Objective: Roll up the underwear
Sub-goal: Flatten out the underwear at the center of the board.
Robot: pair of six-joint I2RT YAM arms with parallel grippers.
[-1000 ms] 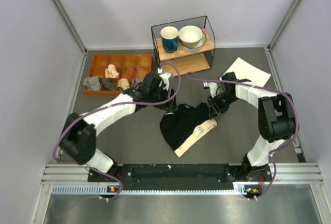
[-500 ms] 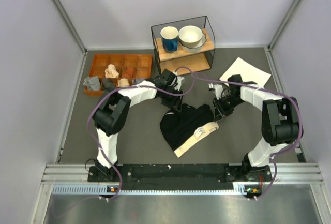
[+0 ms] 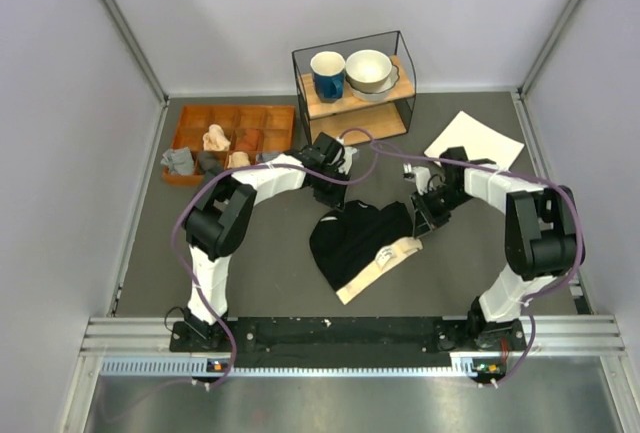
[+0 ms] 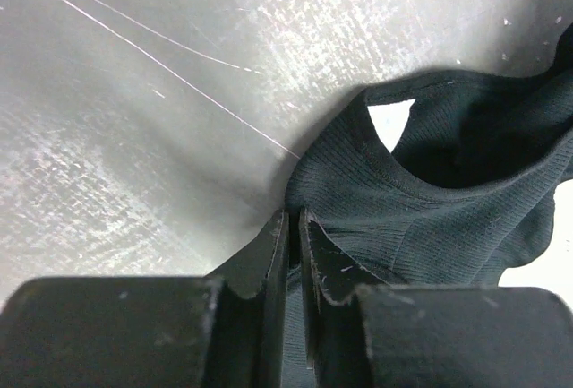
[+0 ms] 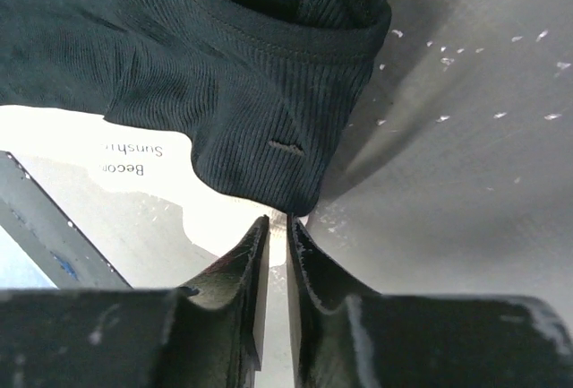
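The underwear (image 3: 355,238) lies crumpled on the grey mat, black with a cream waistband (image 3: 385,263) along its near right side. My left gripper (image 3: 335,203) is at its far left edge. In the left wrist view the left gripper (image 4: 294,216) is shut on the underwear (image 4: 430,209), with ribbed black cloth running between the fingers. My right gripper (image 3: 418,221) is at the far right corner. In the right wrist view the right gripper (image 5: 278,219) is closed to a thin slit, and the corner of the underwear (image 5: 179,56) meets its tips above the bright waistband (image 5: 89,137).
A wooden tray (image 3: 190,138) with several small rolled garments sits at the back left. A wire shelf (image 3: 353,118) holding a blue mug and bowls stands at the back centre. A white sheet of paper (image 3: 475,138) lies at the back right. Walls enclose both sides.
The left gripper came down onto the underwear's far left edge and closed. The right gripper's jaws narrowed at the right corner.
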